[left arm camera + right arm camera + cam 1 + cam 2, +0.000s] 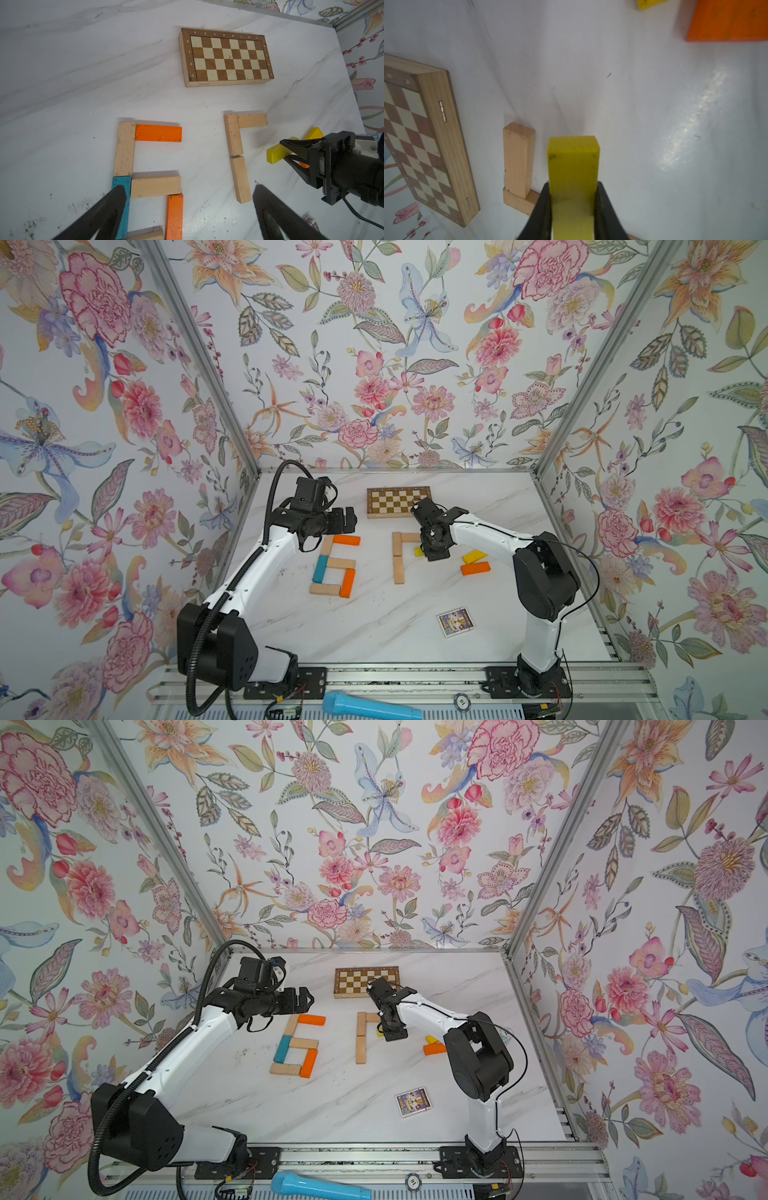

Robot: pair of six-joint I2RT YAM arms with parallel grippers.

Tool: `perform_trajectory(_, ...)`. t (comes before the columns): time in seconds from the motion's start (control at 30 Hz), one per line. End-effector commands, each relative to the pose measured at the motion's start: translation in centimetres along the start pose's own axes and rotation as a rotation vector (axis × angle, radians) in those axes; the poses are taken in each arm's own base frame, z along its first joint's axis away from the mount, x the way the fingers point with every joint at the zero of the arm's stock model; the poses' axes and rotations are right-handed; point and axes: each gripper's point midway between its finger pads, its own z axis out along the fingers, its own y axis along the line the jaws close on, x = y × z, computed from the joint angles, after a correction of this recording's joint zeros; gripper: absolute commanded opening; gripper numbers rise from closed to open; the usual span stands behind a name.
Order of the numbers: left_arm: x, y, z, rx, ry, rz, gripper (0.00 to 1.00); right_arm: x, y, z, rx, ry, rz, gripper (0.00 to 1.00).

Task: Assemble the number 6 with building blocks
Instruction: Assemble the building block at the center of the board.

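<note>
**Fig.** My right pincer clamped on a yellow block, just beside the pale top bar of the unfinished 6; my left pincer spread wide, empty.
Risk: set down askew, the block could knock that bar out of line.

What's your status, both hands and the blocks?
Left hand open, hovering by finished six. Right hand shut on yellow block, at the half-built second six. Pale top bar close alongside, not touching.
</note>
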Motion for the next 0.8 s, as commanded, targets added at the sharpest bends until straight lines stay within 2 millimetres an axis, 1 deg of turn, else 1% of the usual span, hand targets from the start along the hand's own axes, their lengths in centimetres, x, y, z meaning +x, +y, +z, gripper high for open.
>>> perform_trajectory(0.0, 0.0, -0.2, -0.2, 0.005, -0.01, -0.005, 0.99, 0.5, -0.3, 0.0, 0.016, -0.003, 0.042, 0.23)
perform_trajectory(0.07, 0.0, -0.1, -0.2, 0.005, -0.008, -0.006, 0.99, 0.8, -0.8, 0.2, 0.026, -0.006, 0.055, 0.24)
perform_trajectory(0.23, 0.0, -0.5, -0.3, 0.023, -0.009, -0.006, 0.99, 1.3, -1.4, 0.7, 0.041, -0.011, 0.066, 0.25)
perform_trajectory(0.33, 0.0, -0.6, -0.4, 0.028, -0.014, -0.009, 0.99, 1.7, -1.5, 0.9, 0.044, -0.012, 0.072, 0.25)
perform_trajectory(0.47, 0.0, -0.8, -0.4, 0.041, -0.015, -0.009, 0.99, 1.8, -1.5, 1.1, 0.041, -0.025, 0.089, 0.26)
perform_trajectory(0.77, 0.2, -0.9, -0.2, 0.053, -0.006, -0.012, 0.99, 2.1, -1.9, 2.3, 0.071, -0.031, 0.102, 0.27)
